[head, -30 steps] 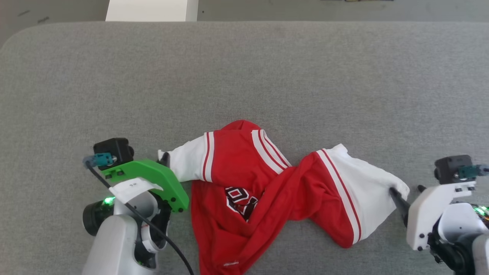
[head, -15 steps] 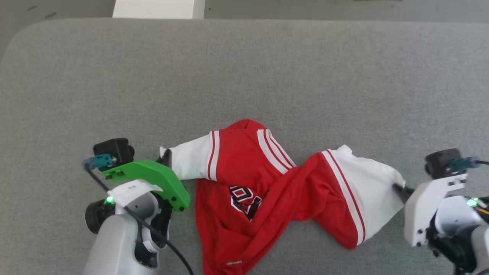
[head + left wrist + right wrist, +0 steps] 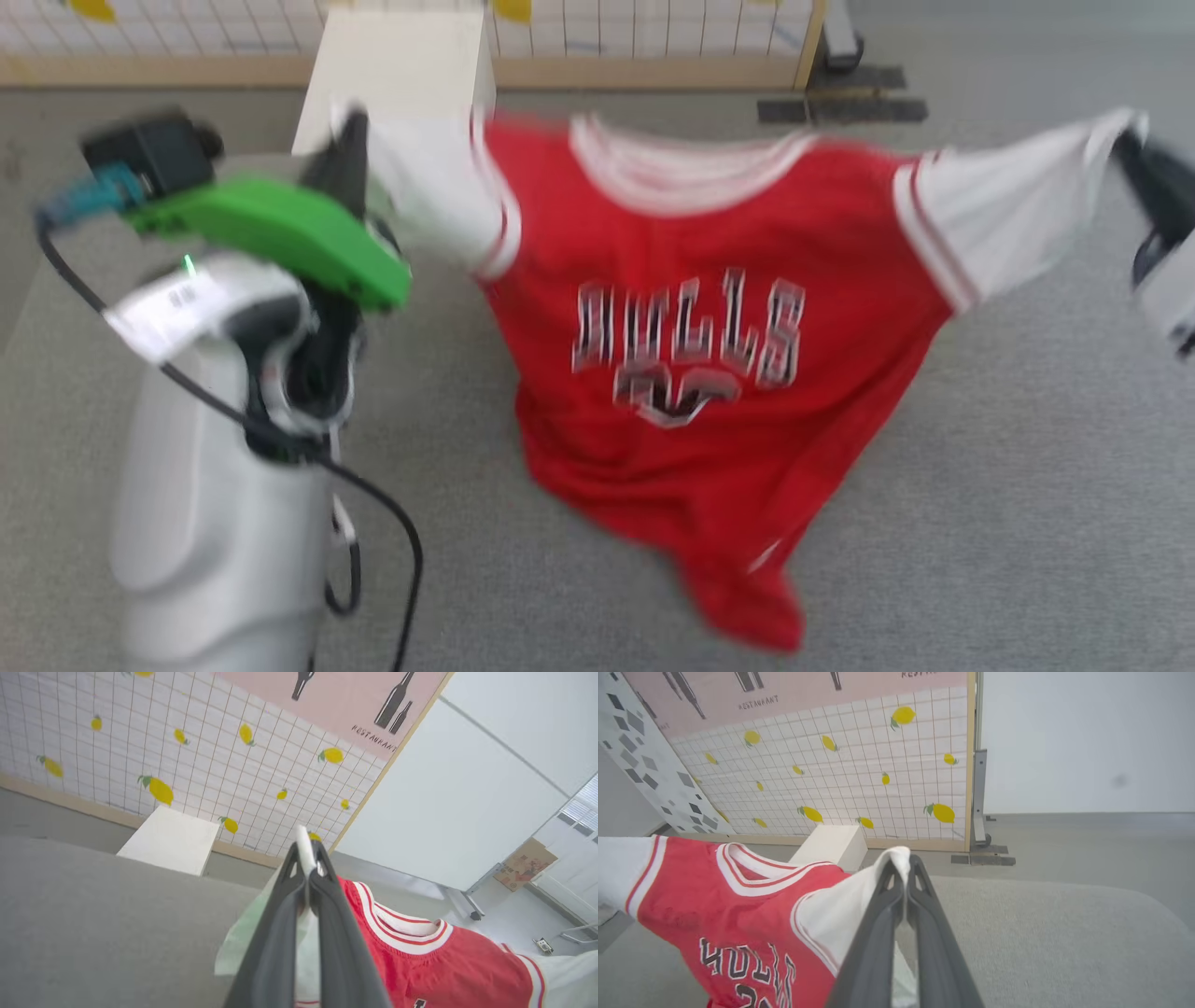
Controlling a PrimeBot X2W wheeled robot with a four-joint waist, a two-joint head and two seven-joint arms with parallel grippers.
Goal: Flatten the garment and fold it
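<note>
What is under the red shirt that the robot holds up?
The grey padded table lies under the garment. The part right behind the cloth is hidden.

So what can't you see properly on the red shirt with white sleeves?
- Head view: the red jersey T-shirt with white sleeves is smeared by motion blur, so the number under its letters is unreadable.
- Head view: the right gripper is cut by the right edge.
- Right wrist view: the number runs off the bottom edge.
- Left wrist view: the left gripper covers the sleeve end it pinches.

Left tool (image 3: 307,850), right tool (image 3: 902,863): clamped, high, apart.
</note>
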